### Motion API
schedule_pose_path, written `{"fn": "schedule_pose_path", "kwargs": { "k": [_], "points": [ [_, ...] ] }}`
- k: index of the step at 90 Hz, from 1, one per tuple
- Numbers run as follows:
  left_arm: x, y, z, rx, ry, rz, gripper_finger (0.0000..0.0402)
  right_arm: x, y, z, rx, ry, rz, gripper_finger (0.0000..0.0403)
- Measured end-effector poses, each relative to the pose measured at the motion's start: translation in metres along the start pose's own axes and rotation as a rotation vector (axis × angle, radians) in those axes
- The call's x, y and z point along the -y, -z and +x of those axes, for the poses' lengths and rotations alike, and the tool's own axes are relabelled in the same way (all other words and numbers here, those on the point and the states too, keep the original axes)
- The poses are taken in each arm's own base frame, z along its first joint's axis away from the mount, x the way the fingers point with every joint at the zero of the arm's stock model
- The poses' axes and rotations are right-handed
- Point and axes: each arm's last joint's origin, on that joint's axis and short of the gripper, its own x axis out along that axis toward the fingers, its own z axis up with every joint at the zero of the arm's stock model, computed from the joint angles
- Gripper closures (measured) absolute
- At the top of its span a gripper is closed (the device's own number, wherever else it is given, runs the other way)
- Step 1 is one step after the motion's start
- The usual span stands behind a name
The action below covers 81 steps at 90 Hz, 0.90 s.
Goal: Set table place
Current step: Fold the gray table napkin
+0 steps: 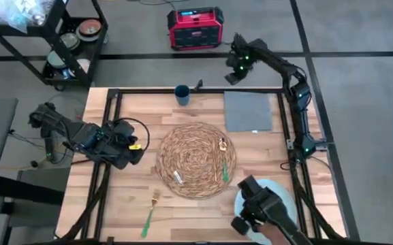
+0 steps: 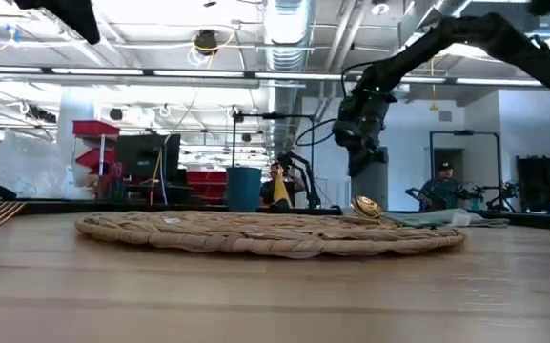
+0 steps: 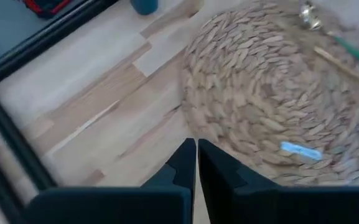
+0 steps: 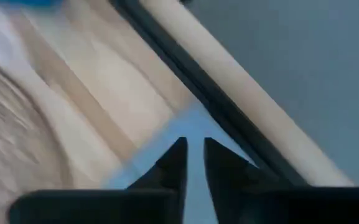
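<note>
Placemat centred on plank bench

Light-wood bench [image 1: 182,207] with black frame rails sits on a grey floor; a red power unit [image 1: 195,28] lies beyond it. The round spiral-woven straw placemat [image 1: 196,160] lies mid-bench, a spoon [image 1: 223,144] on it. Left tool [image 3: 196,163], clenched, is just beside the placemat. Right tool [image 4: 193,163], fingers slightly parted, hovers high by a grey-blue napkin at the far rail.

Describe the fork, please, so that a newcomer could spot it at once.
Start from the round woven placemat at the middle of the table. The fork lies on bare wood beside it, toward the left arm's near corner. Unlike the green-handled spoon on the placemat, it has tines.
</note>
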Motion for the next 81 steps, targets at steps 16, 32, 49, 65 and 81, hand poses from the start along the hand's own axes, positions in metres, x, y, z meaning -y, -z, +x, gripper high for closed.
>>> {"fn": "schedule_pose_path", "kwargs": {
  "k": [16, 32, 49, 65, 81],
  "points": [
    [0.003, -0.003, 0.001, 0.012, 0.025, -0.033, 0.0401, 0.012, 0.004, -0.001, -0.091, 0.249, -0.066, 0.0241],
    [0.004, -0.008, 0.004, 0.025, 0.026, -0.091, 0.0401, 0.019, 0.013, 0.014, -0.133, 0.254, -0.027, 0.0183],
    [0.005, -0.012, 0.006, 0.038, 0.04, -0.125, 0.0401, 0.006, 0.014, 0.033, -0.153, 0.241, -0.064, 0.018],
    [0.004, -0.014, 0.007, 0.039, 0.03, -0.126, 0.0401, -0.002, 0.008, 0.036, -0.12, 0.243, -0.071, 0.0192],
    [0.004, -0.015, 0.008, 0.04, 0.025, -0.132, 0.0401, -0.017, 0.005, 0.039, -0.111, 0.212, -0.09, 0.0196]
  ]
}}
